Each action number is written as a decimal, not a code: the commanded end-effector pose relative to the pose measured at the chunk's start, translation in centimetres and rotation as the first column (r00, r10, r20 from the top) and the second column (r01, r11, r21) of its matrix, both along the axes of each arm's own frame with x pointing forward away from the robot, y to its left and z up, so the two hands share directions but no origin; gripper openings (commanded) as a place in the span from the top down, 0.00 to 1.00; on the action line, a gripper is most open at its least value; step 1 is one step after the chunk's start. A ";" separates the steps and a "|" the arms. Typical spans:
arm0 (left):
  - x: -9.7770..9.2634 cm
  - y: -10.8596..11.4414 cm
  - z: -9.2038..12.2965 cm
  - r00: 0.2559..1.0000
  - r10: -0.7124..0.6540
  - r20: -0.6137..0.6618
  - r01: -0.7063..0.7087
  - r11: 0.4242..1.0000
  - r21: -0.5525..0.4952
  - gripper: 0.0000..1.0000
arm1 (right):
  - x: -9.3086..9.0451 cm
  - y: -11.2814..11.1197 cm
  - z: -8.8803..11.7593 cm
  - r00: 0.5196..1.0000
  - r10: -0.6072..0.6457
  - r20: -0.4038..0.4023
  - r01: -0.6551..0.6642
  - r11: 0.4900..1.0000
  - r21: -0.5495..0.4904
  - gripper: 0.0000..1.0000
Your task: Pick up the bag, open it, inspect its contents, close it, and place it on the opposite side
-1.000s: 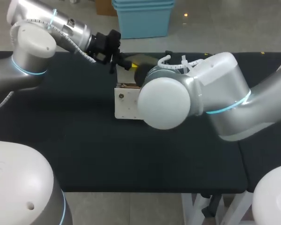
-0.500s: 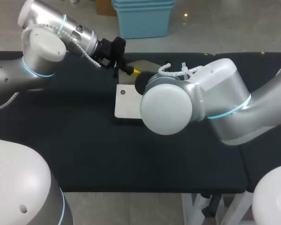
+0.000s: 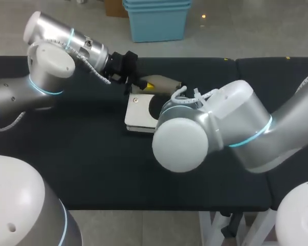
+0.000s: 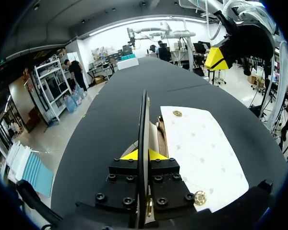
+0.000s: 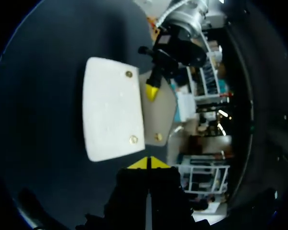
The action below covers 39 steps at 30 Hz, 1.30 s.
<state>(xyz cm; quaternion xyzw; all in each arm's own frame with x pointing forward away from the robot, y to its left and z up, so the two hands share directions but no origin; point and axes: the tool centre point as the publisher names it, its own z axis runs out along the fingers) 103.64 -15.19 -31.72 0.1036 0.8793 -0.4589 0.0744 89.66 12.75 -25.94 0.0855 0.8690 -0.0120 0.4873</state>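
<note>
Black counter [image 3: 92,169] with a cream bag [image 3: 137,114] on it, flap raised.
The bag lies near the middle of the counter, toward the far edge, and its tan flap [image 3: 164,82] stands up from it. My left end effector [image 4: 144,154] pinches the edge of this flap between its yellow tips. My right end effector [image 5: 148,163] has its tips pressed together on nothing, above the counter near the bag.

The bag [image 3: 137,114] lies flat on the black table [image 3: 92,159], mid-table toward the far edge. It's a cream-white pouch with brass snap studs [image 4: 177,113] on its face. Its tan flap [image 3: 163,82] is lifted clear of the body, so the bag is open.
</note>
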 end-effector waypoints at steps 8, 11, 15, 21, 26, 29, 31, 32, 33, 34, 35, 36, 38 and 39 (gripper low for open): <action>0.8 0.2 -0.3 1.000 0.006 -0.008 -0.006 1.000 0.011 1.00 | -0.3 1.4 -2.6 0.991 -0.028 0.130 0.039 0.996 -0.085 1.00; 0.9 0.2 -0.3 1.000 0.005 -0.017 -0.005 1.000 0.016 1.00 | -0.3 1.4 -2.6 0.991 -0.028 0.130 0.039 0.996 -0.085 1.00; 1.0 0.1 -0.5 1.000 0.002 -0.029 -0.001 0.999 0.033 1.00 | -0.6 1.9 -2.6 0.994 0.015 0.111 -0.008 0.998 -0.069 1.00; 1.4 0.0 -0.8 0.999 -0.032 -0.021 0.033 0.998 0.056 1.00 | -2.4 3.3 -4.6 0.992 0.122 0.011 -0.122 0.992 0.026 1.00; 1.6 0.0 -1.1 0.999 -0.036 -0.006 0.036 0.998 0.060 1.00 | -3.5 3.4 -5.4 0.990 0.140 -0.020 -0.140 0.990 0.013 1.00; 1.7 0.1 -1.4 0.999 -0.037 -0.004 0.037 0.998 0.056 1.00 | -3.9 3.4 -6.1 0.988 0.149 -0.027 -0.149 0.989 -0.004 1.00; 1.7 0.1 -1.5 0.999 -0.037 -0.004 0.037 0.998 0.054 1.00 | -4.1 3.5 -6.7 0.988 0.151 -0.026 -0.151 0.988 -0.008 0.96; 1.7 0.0 -1.6 0.999 -0.038 -0.004 0.038 0.998 0.052 1.00 | -4.1 3.5 -6.9 0.988 0.151 -0.026 -0.151 0.989 -0.004 0.82; 1.7 -0.1 -1.7 0.999 -0.038 -0.004 0.038 0.998 0.051 1.00 | -4.1 3.5 -7.1 0.988 0.152 -0.027 -0.152 0.988 0.001 0.73; 1.6 -0.1 -1.8 0.999 -0.039 -0.003 0.039 0.998 0.052 1.00 | -4.1 3.6 -7.4 0.988 0.152 -0.026 -0.152 0.988 0.001 0.64; 1.6 -0.1 -1.8 0.999 -0.042 -0.003 0.042 0.998 0.049 1.00 | -4.1 3.6 -7.5 0.988 0.152 -0.026 -0.152 0.988 0.001 0.59; 1.6 -0.2 -1.8 0.999 -0.043 -0.003 0.043 0.998 0.048 1.00 | -4.1 3.7 -7.7 0.988 0.153 -0.023 -0.153 0.988 0.006 0.55; 1.5 -0.3 -1.8 0.999 -0.047 -0.002 0.047 0.998 0.039 1.00 | -3.9 3.8 -8.2 0.989 0.149 -0.019 -0.149 0.989 0.001 0.53; 1.4 -0.4 -1.9 0.999 -0.048 -0.002 0.048 0.998 0.039 1.00 | -3.7 3.9 -8.4 0.989 0.149 -0.019 -0.149 0.989 0.002 0.53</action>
